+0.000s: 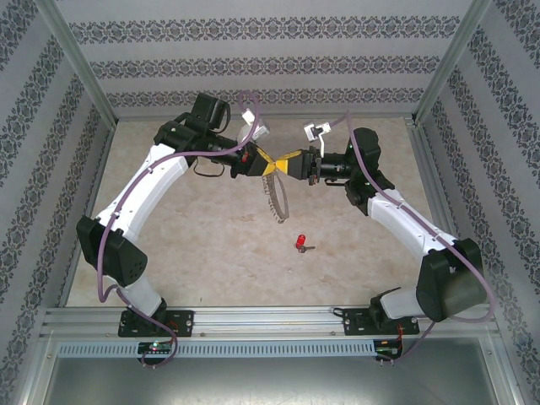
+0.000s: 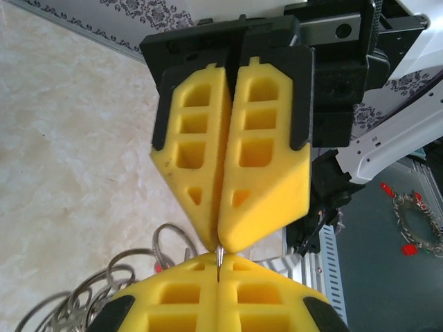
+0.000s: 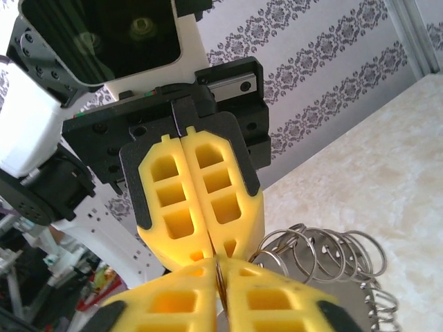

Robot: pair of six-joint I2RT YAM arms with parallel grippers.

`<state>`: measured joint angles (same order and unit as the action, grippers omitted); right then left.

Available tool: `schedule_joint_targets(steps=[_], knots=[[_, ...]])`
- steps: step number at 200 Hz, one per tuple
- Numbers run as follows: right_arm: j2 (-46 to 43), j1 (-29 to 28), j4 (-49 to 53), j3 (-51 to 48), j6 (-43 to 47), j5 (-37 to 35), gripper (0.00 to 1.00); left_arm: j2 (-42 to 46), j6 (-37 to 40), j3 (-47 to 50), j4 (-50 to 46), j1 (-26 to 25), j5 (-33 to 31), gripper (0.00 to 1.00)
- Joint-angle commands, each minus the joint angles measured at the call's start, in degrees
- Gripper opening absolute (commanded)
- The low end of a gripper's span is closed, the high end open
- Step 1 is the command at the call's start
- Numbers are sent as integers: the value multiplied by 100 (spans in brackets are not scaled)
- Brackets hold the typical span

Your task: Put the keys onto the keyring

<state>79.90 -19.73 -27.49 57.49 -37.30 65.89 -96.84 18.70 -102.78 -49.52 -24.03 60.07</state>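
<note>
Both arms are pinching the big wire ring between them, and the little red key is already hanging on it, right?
Not quite. The red key is not on the ring: the top view shows it lying on the table, apart from it. The rest holds: the left fingers and the right fingers both pinch the keyring.

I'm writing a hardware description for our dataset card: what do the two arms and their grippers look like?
Both arms, left arm and right arm, have white curved link shells with black joint housings and black bases. A mauve cable runs loosely along each. The left gripper and right gripper carry yellow wedge-shaped fingers with rectangular cut-out pockets, mounted on black carriers.
</note>
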Motion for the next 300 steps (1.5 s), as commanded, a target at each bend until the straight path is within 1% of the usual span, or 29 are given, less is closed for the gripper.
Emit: schedule_joint_targets(steps=[1,13,21,32,38,60,82,102,124,152,175,208,241,300], knots=[[-32,-67,-64,-4,157,129,0,-2,125,-207,-41,-82,259,0],[-28,-63,-62,-8,179,72,0,15,72,-207,11,-78,258,0],[-36,-48,-64,-5,182,12,0,30,2,-195,76,-75,257,8],[-62,-23,-93,5,181,-85,0,74,-171,-121,265,-72,249,22],[-75,-7,-110,13,180,-138,0,122,-306,-45,423,-62,266,25],[-162,43,-177,67,170,-286,0,336,-1209,376,1449,92,593,28],[-269,91,-242,123,163,-432,0,644,-2163,950,2695,277,587,30],[-338,142,-365,140,126,-586,0,852,-2980,1377,3730,421,548,31],[-388,175,-582,155,40,-731,0,995,-3427,1671,4326,490,474,30],[-400,192,-774,210,-74,-835,0,1019,-3634,1811,4612,513,550,27],[-396,194,-912,270,-167,-924,0,984,-4014,1985,5163,515,744,27],[-353,184,-1131,327,-321,-999,0,938,-4430,2151,5752,509,845,25],[-284,161,-1249,388,-414,-1025,0,903,-4884,2343,6448,452,967,25],[-185,120,-1343,432,-489,-1034,0,852,-4964,2350,6705,209,1000,25]])
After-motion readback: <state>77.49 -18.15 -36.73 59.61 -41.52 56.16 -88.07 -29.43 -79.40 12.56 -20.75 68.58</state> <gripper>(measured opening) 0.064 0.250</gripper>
